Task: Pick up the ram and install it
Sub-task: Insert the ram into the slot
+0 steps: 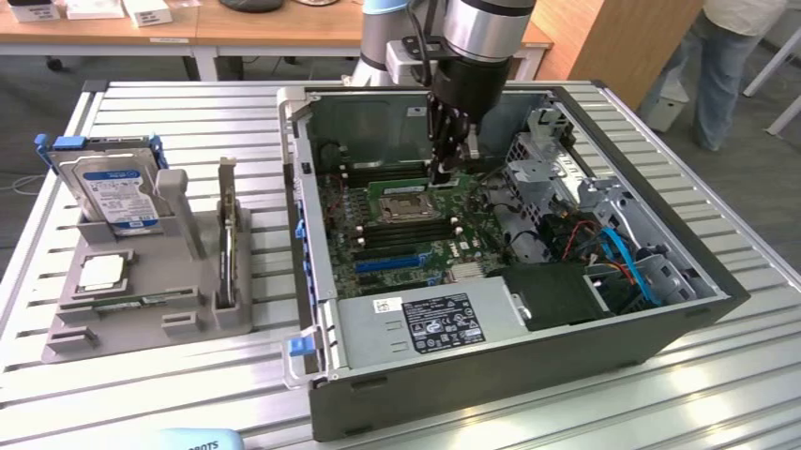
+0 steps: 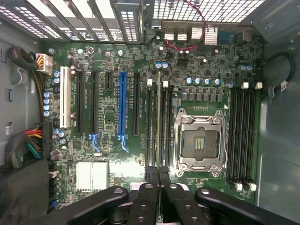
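Note:
The ram (image 2: 159,122) appears edge-on as a thin green stick between my fingers (image 2: 146,199), and my gripper (image 2: 159,180) is shut on it. It lies in line with the black memory slots (image 2: 151,126) beside the empty processor socket (image 2: 199,140). Whether it touches a slot I cannot tell. In the exterior view my gripper (image 1: 451,173) reaches straight down into the open computer case (image 1: 501,375), just above the motherboard (image 1: 400,234) next to the socket (image 1: 403,208).
A grey holder (image 1: 138,319) stands at the exterior view's left with a hard drive (image 1: 113,192), a square processor chip (image 1: 100,272) and an upright card (image 1: 225,253). Inside the case are a power supply (image 1: 426,323), cables (image 1: 626,258) and a drive cage (image 1: 551,150). A person (image 1: 726,66) stands at the back right.

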### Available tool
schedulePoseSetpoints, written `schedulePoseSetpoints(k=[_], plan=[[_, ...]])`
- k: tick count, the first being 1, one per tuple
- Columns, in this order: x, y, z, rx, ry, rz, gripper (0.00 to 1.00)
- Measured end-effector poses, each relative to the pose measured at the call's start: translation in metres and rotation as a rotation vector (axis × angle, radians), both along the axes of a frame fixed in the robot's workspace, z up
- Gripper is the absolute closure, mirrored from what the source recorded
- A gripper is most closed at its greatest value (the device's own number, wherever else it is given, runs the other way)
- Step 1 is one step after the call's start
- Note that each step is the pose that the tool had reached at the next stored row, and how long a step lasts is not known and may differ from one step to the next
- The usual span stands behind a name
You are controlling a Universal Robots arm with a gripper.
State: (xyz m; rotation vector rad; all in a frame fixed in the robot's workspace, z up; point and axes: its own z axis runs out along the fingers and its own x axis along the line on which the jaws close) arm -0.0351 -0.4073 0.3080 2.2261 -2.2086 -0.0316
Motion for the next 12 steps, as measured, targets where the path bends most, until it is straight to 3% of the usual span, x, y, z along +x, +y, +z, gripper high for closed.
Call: schedulePoseSetpoints(k=[12], plan=[[0.0, -0.0078, 0.0001, 0.0023, 0.0001, 0.0, 0.88]])
